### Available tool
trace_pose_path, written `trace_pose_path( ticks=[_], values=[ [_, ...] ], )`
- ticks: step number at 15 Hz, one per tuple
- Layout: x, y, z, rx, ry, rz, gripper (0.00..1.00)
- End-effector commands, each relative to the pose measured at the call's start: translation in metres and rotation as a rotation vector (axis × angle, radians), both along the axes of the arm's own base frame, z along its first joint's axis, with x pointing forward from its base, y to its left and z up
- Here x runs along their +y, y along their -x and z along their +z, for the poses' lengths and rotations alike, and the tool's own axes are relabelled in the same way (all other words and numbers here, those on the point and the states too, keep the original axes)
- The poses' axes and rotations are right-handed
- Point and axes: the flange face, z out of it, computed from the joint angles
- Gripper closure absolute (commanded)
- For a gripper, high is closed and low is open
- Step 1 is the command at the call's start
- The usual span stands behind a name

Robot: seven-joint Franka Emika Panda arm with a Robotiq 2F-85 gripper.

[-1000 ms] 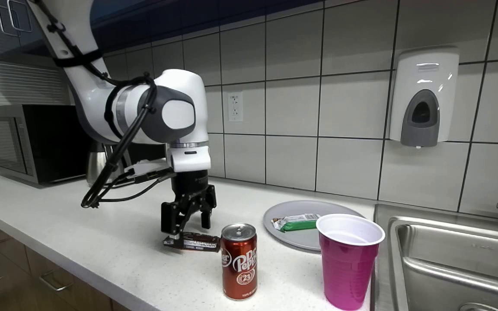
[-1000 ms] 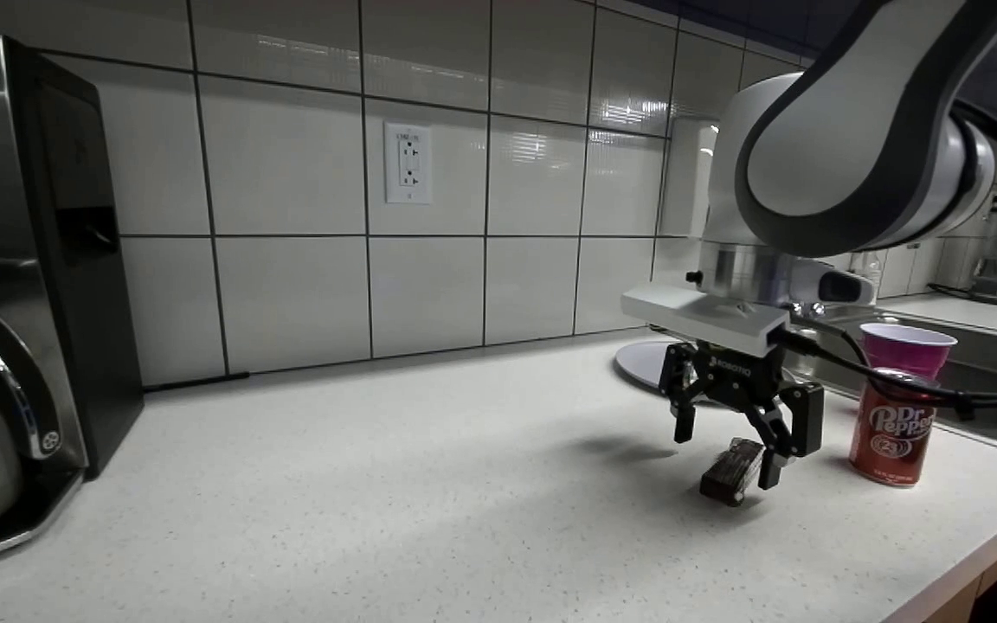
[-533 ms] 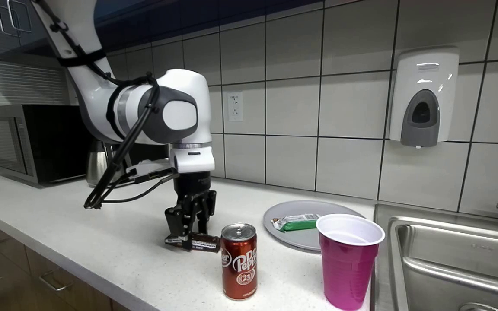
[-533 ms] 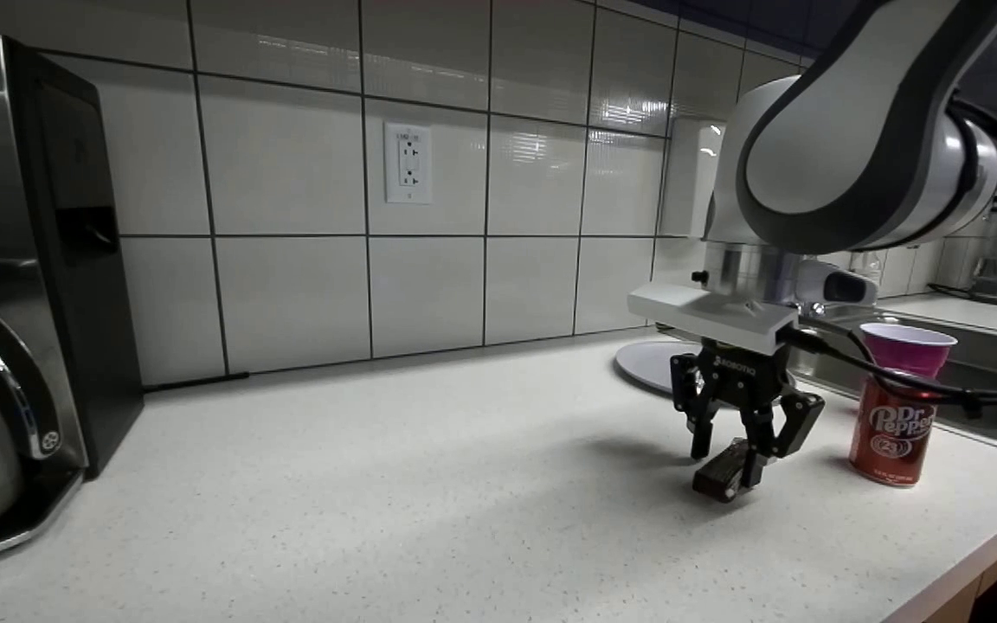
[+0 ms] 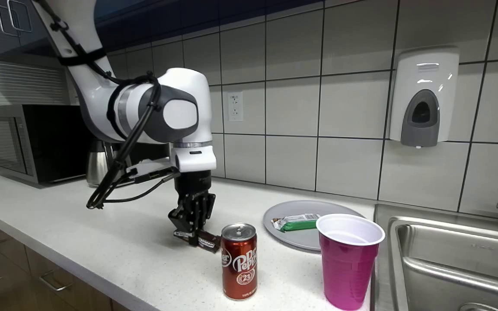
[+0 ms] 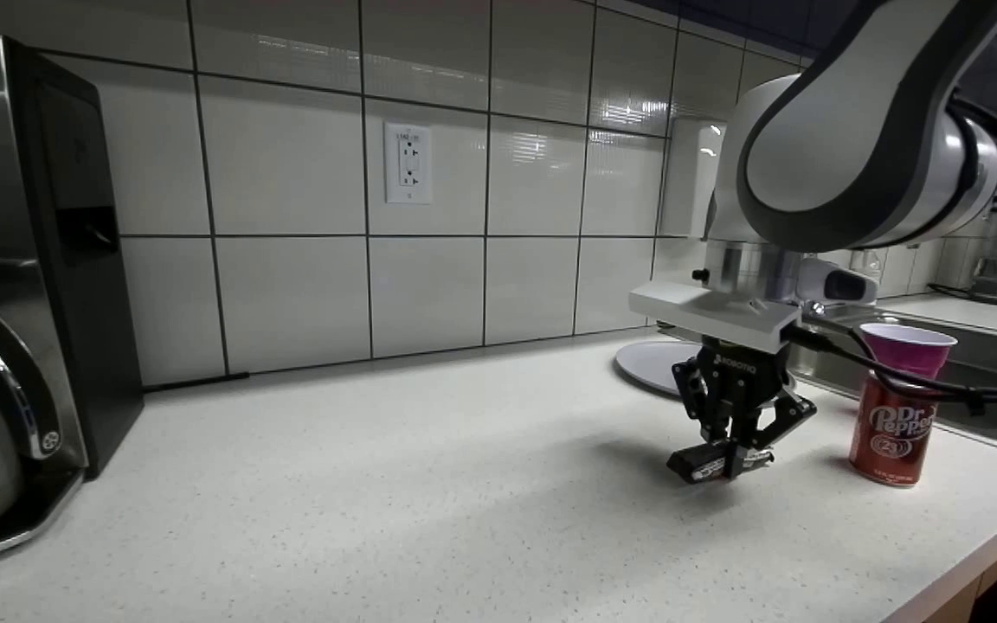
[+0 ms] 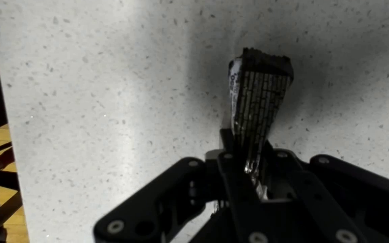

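1. Pale tiles point(image 5: 292, 108) back a speckled white counter point(image 5: 123, 242), with a microwave point(image 5: 54, 142) at the left edge of the frame and a steel sink point(image 5: 385, 259) at the lower right.
2. One second ago the fingers point(image 5: 193, 239) stood wide apart around the dark wrapped bar point(image 5: 209, 242); now they have come together and pinch it near its middle, just left of the lower centre of the frame.
3. Over that second the bar has swung round: nearly level across the frame then, it now slopes down to the right. I take this as a grasp just made, with the bar twisting as it was squeezed. Whether its underside touches the counter, I cannot tell.
4. Seen in an exterior view, the bar's right end meets the outline of the soda can point(image 5: 239, 268); also in an exterior view, a stretch of counter separates bar point(image 6: 696, 463) and can point(image 6: 892, 433).
5. Only the wrist view gives the bar's brick-patterned face and crimped end, upper centre, plus wooden floor point(image 7: 2, 136) along the left edge.
6. A green wrapped bar point(image 5: 299, 225) on the grey plate point(image 5: 305, 206), right of centre beside the magenta cup point(image 5: 348, 272), is readable in an exterior view alone.
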Motion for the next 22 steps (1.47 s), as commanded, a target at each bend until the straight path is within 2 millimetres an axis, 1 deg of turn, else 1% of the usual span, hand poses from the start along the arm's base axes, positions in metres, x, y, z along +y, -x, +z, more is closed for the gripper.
trace_pose_path(
  ticks=[1,6,9,13,15,19,22],
  values=[
    [-0.003,-0.002,0.016,-0.032,-0.001,0.047,0.96],
    [-0.006,-0.009,0.036,-0.065,0.015,0.134,0.96],
    [-0.016,-0.013,0.047,-0.074,0.021,0.2,0.96],
    [-0.038,-0.022,0.058,-0.077,0.025,0.292,0.96],
    [-0.052,-0.03,0.063,-0.074,0.033,0.336,0.96],
    [-0.079,-0.05,0.072,-0.066,0.043,0.414,0.96],
    [-0.101,-0.07,0.077,-0.062,0.053,0.462,0.96]
  ],
)
